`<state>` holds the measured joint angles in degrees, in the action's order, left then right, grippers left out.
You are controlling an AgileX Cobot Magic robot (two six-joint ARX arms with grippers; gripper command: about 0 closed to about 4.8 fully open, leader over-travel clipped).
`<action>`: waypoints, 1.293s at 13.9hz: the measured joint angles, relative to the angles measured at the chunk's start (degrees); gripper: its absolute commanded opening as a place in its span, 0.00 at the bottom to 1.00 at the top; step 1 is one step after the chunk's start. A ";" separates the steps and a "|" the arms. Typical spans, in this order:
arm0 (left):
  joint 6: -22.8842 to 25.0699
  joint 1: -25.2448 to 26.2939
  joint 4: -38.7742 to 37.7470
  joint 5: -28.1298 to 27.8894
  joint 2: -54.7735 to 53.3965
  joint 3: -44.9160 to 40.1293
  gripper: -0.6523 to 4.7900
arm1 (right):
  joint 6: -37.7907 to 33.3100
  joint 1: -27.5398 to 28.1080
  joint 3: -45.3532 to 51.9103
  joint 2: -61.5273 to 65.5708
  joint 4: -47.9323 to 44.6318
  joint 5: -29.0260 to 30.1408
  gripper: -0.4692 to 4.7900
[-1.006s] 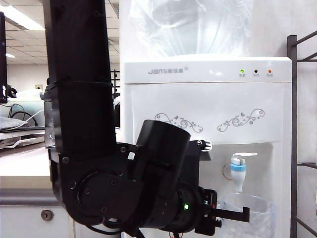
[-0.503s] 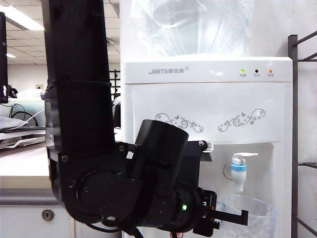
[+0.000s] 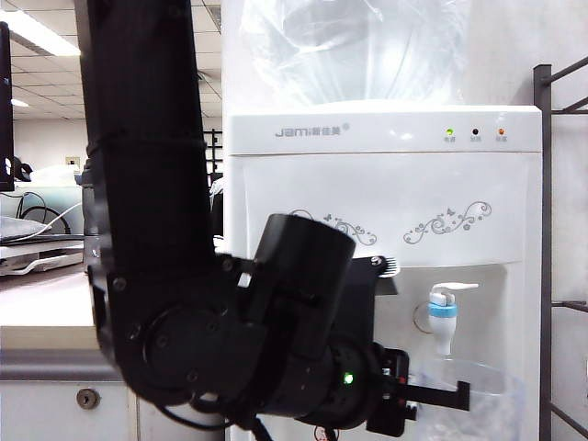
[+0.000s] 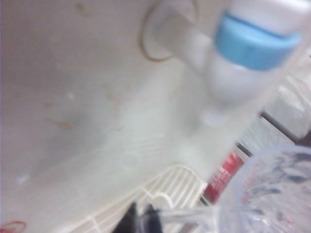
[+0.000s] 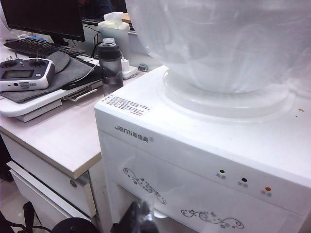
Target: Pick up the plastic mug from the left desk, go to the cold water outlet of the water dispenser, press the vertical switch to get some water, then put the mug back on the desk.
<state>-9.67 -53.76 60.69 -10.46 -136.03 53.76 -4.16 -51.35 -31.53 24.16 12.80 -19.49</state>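
The clear plastic mug [image 3: 491, 409] hangs just below the cold water outlet [image 3: 442, 312], the white tap with a blue ring on the water dispenser [image 3: 367, 179]. Its vertical switch [image 3: 457, 288] sticks out above the ring. My left gripper [image 3: 459, 396] is shut on the mug's thin handle. The left wrist view shows the blue-ringed tap [image 4: 255, 41] close above the mug [image 4: 279, 194], with my left gripper [image 4: 141, 219] pinching the handle. My right gripper [image 5: 138, 213] is shut and empty, high in front of the dispenser [image 5: 194, 145]. The left desk [image 5: 53, 131] stands beside it.
The big water bottle [image 5: 218, 43] sits on the dispenser. A white drip grille [image 4: 165, 194] lies under the tap. On the desk are a smoky-grey bottle [image 5: 111, 65], a remote controller [image 5: 24, 73] and a keyboard [image 5: 39, 47]. A dark metal rack [image 3: 544, 248] stands right of the dispenser.
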 measured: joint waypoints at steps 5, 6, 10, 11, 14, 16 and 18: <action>-0.11 -1.95 -3.04 -5.62 0.68 0.00 0.11 | 0.02 -0.02 0.00 0.02 0.00 -1.73 0.08; -0.76 -1.97 -3.06 -8.00 0.68 -0.02 0.11 | 0.02 -0.02 0.00 0.02 0.00 -1.77 0.08; -2.38 -2.19 -3.32 -11.23 0.68 0.02 0.11 | 0.02 -0.02 0.00 0.02 -0.02 -1.79 0.08; -2.40 -2.45 -3.69 -11.23 0.68 0.07 0.11 | 0.02 -0.02 0.02 0.02 -0.77 -1.79 0.08; -2.40 -2.51 -4.37 -11.23 0.63 0.11 0.11 | 0.02 -0.02 0.00 0.00 -2.93 -1.81 0.08; -2.40 -2.47 -4.48 -11.26 0.63 0.39 0.11 | 0.02 -0.02 0.02 0.00 -2.99 -1.79 0.08; -2.71 -2.47 -5.55 -11.32 -0.28 2.58 0.11 | 0.02 -0.02 0.00 0.00 -2.99 -1.79 0.08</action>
<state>-12.38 -56.23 55.13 -21.78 -136.31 56.34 -4.14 -51.37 -31.53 24.16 9.80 -21.28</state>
